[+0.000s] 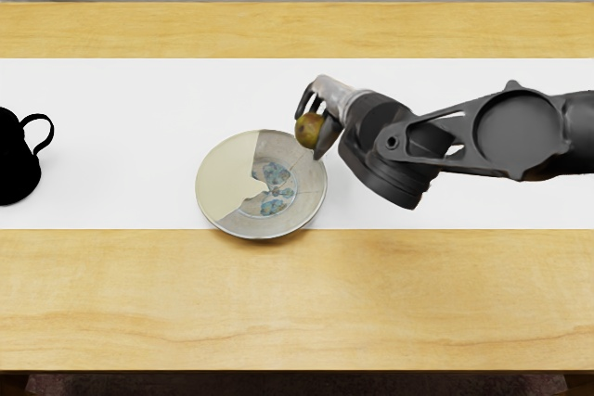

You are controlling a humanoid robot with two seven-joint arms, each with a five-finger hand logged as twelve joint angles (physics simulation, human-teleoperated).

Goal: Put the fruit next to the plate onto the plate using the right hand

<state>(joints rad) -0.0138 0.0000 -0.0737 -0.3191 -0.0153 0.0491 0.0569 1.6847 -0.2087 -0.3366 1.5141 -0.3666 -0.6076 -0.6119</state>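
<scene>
A small yellow-green fruit (309, 128) with a reddish patch is held in my right hand (316, 122), whose fingers are curled around it. The right arm comes in from the right edge across the white runner. The fruit hangs at the upper right rim of the plate (223, 194), a round dish with a cream section and a grey patterned section with blue marks. Whether the fruit touches the plate I cannot tell. No left arm shows.
A black kettle or jug (19, 157) with a looped handle stands at the far left on the white runner (139, 136). The wooden table (278, 303) stretches in front, and a grey wall runs along the back.
</scene>
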